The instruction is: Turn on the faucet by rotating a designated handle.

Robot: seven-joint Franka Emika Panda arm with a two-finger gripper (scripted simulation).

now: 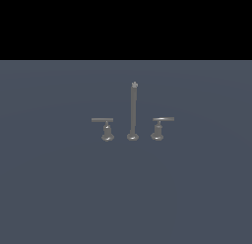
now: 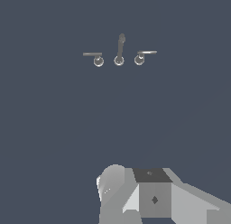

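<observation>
Handle [image 1: 102, 120]: flat square-ended lever on the faucet [image 1: 133, 112], far ahead of my tool [image 2: 149, 196], untouched; whole turn left to do, as I judge. Spout rod [image 1: 133, 110] just beside it, straight lever [image 1: 163, 119] beyond. Desk [image 1: 49, 189] bare between us, open approach. Tool's fingers unseen; spread unknown.

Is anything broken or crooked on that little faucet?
Nothing stands out. The spout rod stands straight between the two handles, the flat-bar handle and the other bar handle sit upright on their bases, and both levers lie level. No spill or damage shows. The gripper's fingers aren't visible.
</observation>
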